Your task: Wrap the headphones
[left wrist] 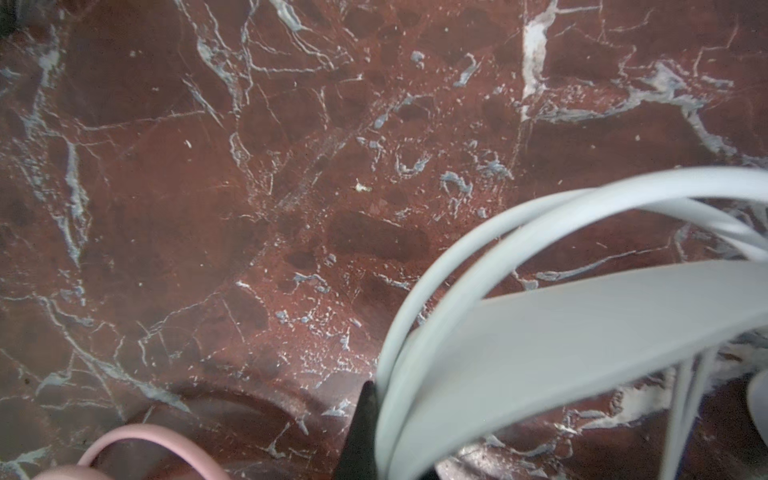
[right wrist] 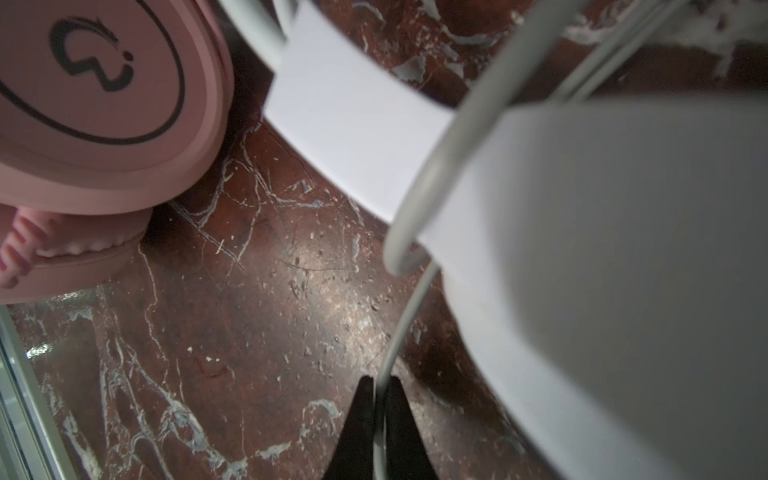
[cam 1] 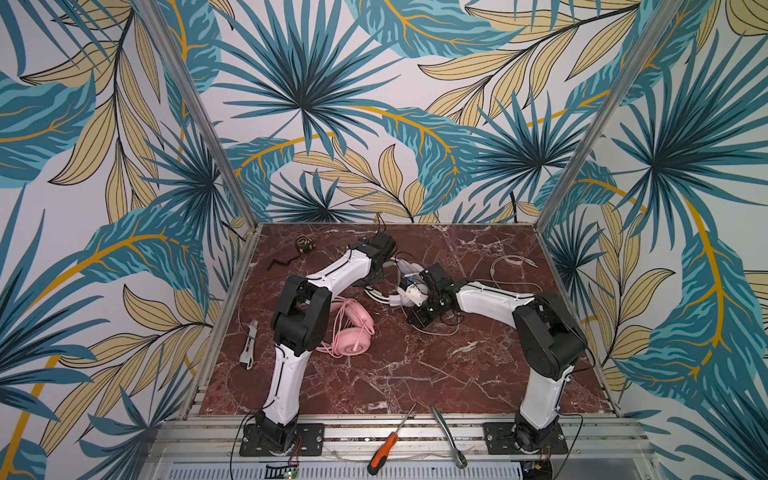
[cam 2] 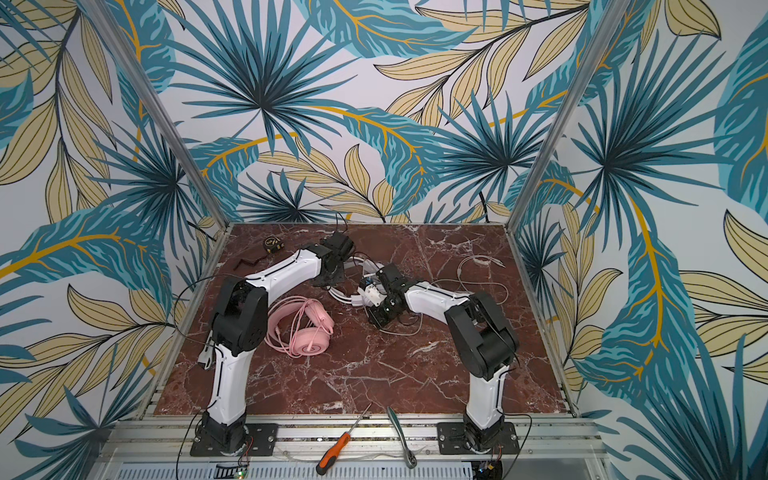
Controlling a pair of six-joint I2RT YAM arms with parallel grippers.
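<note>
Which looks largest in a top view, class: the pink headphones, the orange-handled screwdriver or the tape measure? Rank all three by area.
1. pink headphones: largest spread.
2. orange-handled screwdriver: longer but thin, and nearest the camera, which enlarges it.
3. tape measure: smallest, though farthest from the camera.

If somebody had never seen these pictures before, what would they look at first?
The giant blue and yellow leaf wallpaper on the walls grabs you first. Next come the pink headphones lying on the dark red marble table, left of the middle, with white headphones farther back at the centre. A bright orange screwdriver lies on the metal rail in front.
</note>
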